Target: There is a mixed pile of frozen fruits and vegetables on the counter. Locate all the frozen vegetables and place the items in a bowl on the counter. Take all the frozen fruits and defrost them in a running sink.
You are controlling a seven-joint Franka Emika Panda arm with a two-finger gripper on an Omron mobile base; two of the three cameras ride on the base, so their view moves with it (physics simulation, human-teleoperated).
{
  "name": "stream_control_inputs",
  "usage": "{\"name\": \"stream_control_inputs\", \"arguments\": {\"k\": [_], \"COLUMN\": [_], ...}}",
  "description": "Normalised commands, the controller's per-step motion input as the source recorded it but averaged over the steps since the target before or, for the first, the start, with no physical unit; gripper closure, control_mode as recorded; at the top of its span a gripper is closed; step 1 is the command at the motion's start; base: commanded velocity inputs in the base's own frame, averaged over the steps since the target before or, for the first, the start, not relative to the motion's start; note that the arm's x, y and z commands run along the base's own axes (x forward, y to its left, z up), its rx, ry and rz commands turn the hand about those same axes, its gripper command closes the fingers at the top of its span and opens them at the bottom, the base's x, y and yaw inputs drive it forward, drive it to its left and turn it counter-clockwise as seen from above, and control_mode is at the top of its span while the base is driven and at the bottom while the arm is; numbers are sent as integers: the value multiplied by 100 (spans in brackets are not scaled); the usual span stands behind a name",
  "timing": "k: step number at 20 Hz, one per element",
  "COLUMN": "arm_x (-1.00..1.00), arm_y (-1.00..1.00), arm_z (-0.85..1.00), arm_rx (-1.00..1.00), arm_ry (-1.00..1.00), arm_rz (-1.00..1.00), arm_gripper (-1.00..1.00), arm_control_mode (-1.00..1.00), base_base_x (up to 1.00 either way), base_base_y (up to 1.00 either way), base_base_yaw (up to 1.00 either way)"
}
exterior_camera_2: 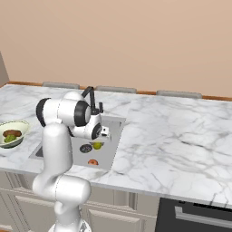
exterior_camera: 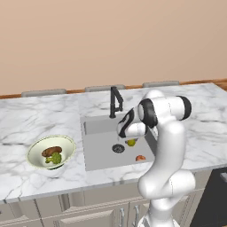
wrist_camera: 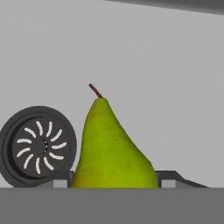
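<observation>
- Gripper (exterior_camera_2: 100, 141) is hanging low over the sink (exterior_camera_2: 115, 124), jaws closing on a yellow-green pear (exterior_camera_2: 97, 145).
- Dark drain (exterior_camera_2: 85, 147) is sitting just beside the pear, on the arm side of the gripper.
- Red apple (exterior_camera_2: 93, 161) is lying on the basin floor, nearer the camera than the gripper.
- Black faucet (exterior_camera_2: 92, 100) is standing behind the gripper.
- Bowl (exterior_camera_2: 17, 125) is resting on the counter (exterior_camera_2: 172, 131), well apart, beyond the arm, holding a brown lump (exterior_camera_2: 12, 133) and green floret (exterior_camera_2: 9, 138).
</observation>
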Motion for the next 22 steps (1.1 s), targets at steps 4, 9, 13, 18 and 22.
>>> {"name": "stream_control_inputs", "arguments": {"k": [4,9,13,18,22], "arm_x": [10,0,0,0,0], "arm_y": [0,0,0,0,0], "arm_z": [-23,-16,-31,-27,0], "arm_rx": [0,0,0,0,2], "arm_ry": [0,0,0,0,1], "arm_rz": [0,0,0,0,0], "arm_gripper": [100,100,100,100,-100], "arm_control_mode": [-100,-100,-100,-100,-100], "base_base_x": [0,0,0,0,0], "base_base_y": [0,0,0,0,0], "base_base_yaw": [0,0,0,0,0]}}
